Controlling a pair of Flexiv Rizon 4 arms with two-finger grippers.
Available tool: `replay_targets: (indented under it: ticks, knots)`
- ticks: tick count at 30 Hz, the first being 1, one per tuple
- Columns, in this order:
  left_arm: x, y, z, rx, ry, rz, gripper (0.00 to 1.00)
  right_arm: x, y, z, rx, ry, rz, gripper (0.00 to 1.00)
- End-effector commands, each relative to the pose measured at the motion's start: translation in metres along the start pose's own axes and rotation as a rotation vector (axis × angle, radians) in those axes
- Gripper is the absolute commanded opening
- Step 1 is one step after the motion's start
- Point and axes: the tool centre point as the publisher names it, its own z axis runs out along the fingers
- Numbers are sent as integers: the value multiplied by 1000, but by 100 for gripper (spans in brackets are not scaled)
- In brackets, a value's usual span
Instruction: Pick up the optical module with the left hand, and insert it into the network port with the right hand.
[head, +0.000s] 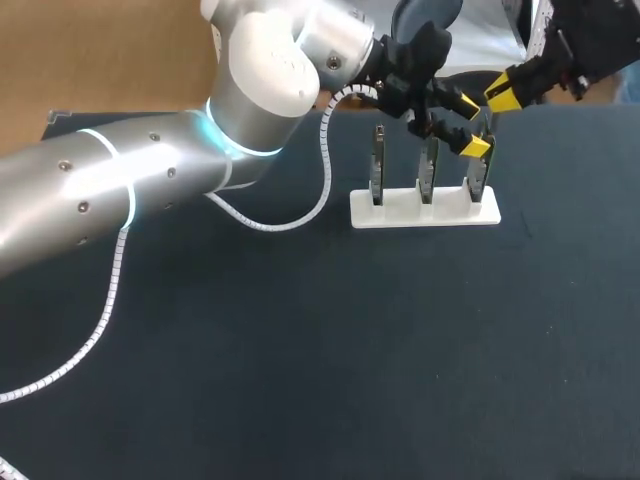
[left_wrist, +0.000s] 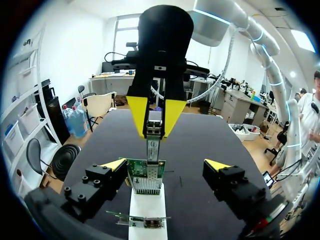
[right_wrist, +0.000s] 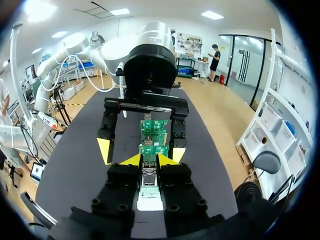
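Three upright network cards stand in a white stand (head: 425, 212) at the table's far side. My right gripper (right_wrist: 150, 160) is shut on the optical module (right_wrist: 148, 176), a slim metal block held end-down over the rightmost card (head: 481, 178). In the left wrist view the module (left_wrist: 153, 137) hangs just above the green card's port (left_wrist: 146, 181), its tip touching or nearly touching it. My left gripper (left_wrist: 165, 165) is open, one finger on each side of that card, touching nothing. In the head view the left gripper (head: 470, 125) and right gripper (head: 503, 95) meet above the stand.
Two more cards (head: 377, 165) (head: 427, 170) stand to the left of the rightmost one on the same stand. The left arm's white coiled cable (head: 325, 170) hangs over the dark table (head: 300, 350) near the stand.
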Motion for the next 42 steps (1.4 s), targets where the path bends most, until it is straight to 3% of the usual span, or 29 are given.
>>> replay_targets:
  ticks: [1, 19, 20, 21, 34, 42]
  knots:
    - [-1, 1, 0, 2, 5, -1, 100, 2, -1, 3, 1, 2, 5, 0]
    - [-1, 1, 0, 2, 5, -1, 100, 7, 1, 6, 0, -3, 31, 0]
    - [-1, 1, 0, 2, 5, -1, 100, 7, 1, 5, -2, -8, 33, 47]
    - [-1, 1, 0, 2, 5, -1, 100, 6, 1, 4, 0, -8, 31, 100]
    - [-1, 1, 0, 2, 5, -1, 100, -4, 3, -16, 3, -103, 29, 100]
    - [-1, 1, 0, 2, 5, -1, 100, -9, 5, -29, 8, -116, -6, 100]
